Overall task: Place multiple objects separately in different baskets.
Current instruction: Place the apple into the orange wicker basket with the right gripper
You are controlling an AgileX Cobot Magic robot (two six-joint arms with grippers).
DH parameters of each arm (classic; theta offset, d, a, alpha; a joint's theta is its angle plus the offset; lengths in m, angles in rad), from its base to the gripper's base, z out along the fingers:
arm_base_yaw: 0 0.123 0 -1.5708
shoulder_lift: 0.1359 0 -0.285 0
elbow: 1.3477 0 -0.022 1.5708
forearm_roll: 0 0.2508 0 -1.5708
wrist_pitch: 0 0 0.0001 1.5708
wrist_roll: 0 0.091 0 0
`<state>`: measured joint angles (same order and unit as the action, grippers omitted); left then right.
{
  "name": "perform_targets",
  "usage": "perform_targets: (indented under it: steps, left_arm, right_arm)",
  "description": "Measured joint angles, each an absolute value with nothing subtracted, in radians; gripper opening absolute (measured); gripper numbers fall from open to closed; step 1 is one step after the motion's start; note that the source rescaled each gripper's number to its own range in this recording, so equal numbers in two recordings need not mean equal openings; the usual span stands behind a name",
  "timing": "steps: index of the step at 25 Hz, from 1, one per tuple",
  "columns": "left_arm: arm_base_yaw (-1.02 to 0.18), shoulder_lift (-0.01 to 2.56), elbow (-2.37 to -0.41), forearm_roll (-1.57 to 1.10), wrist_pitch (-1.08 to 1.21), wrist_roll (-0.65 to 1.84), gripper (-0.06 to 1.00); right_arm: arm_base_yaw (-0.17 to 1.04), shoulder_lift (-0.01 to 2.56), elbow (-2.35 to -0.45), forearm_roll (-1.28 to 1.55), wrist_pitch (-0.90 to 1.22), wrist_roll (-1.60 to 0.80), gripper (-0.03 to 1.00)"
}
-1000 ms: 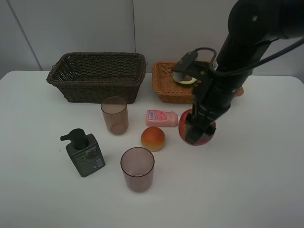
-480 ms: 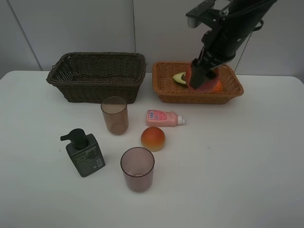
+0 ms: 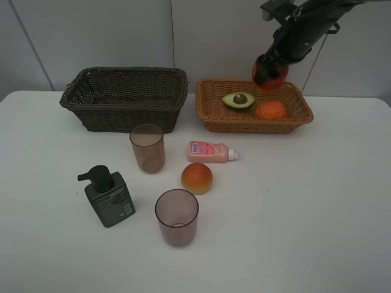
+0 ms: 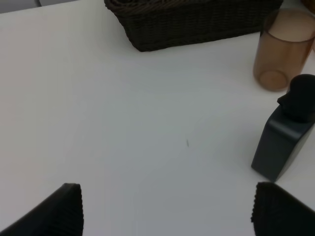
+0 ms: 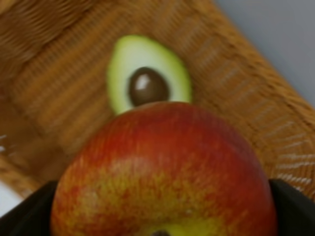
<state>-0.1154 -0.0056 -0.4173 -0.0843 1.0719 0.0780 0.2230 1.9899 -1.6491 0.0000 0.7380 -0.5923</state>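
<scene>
My right gripper is shut on the red apple and holds it in the air over the back edge of the light orange-tan basket. The avocado half and the orange tangerine lie in that basket. In the right wrist view the apple fills the space between the fingers, with the avocado half below it. My left gripper is open over bare table near the dark green pump bottle. It does not show in the exterior view.
The dark brown basket stands at the back left. On the table are two brownish-pink cups, the small pink bottle, the peach-coloured fruit and the pump bottle.
My right gripper has lifted the apple off the table beside the pink bottle and carried it up and back over the light basket. The other objects have not moved.
</scene>
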Motion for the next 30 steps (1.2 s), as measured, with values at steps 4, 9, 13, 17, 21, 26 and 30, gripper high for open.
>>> perform_targets:
  steps: [4,9,13,17,21,26,30]
  left_arm:
    - [-0.115,-0.006,-0.417,-0.084,1.072,0.078,0.93]
    - [-0.115,-0.006,-0.417,-0.084,1.072,0.078,0.93]
    - [-0.115,-0.006,-0.417,-0.084,1.072,0.078,0.93]
    - [-0.115,-0.006,-0.417,-0.084,1.072,0.078,0.93]
    - [-0.115,-0.006,-0.417,-0.084,1.072,0.078,0.93]
    - [-0.115,-0.006,-0.417,-0.084,1.072,0.078,0.93]
    - [-0.115,-0.006,-0.417,-0.084,1.072,0.078,0.93]
  right_arm:
    - [0.178,2.022,-1.650,0.000,0.653,-0.592,0.50]
    - [0.159,2.068,-1.650,-0.005,0.584,-0.592,0.50]
    - [0.151,2.095,-1.650,0.000,0.535,-0.592,0.50]
    - [0.145,2.098,-1.650,0.000,0.506,-0.592,0.50]
    - [0.136,2.098,-1.650,0.000,0.495,-0.592,0.50]
    - [0.129,2.098,-1.650,0.010,0.496,-0.592,0.50]
    - [0.127,2.101,-1.650,0.012,0.500,-0.592,0.50]
